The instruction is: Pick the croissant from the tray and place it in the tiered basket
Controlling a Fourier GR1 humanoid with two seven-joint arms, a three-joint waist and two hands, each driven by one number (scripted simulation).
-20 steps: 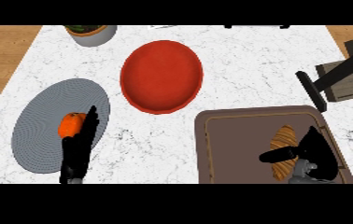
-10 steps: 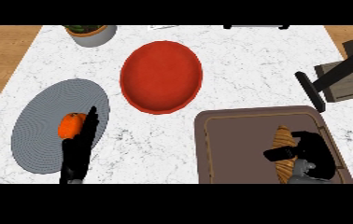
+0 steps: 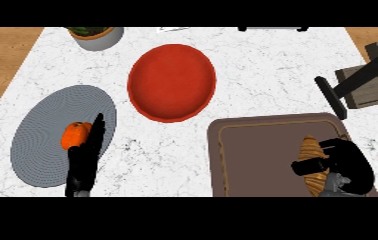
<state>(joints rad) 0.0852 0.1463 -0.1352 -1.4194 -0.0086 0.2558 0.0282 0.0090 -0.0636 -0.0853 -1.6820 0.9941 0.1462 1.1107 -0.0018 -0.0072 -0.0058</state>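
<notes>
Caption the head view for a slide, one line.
Right hand curled round the golden croissant on the brown tray; left hand rests open.

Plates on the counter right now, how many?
1: a red plate at the centre; a grey placemat at the left holds an orange fruit beside the left hand.

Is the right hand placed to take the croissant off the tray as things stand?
Probably yes: the right hand is curled round the croissant on the tray, with nothing else in its way.
</notes>
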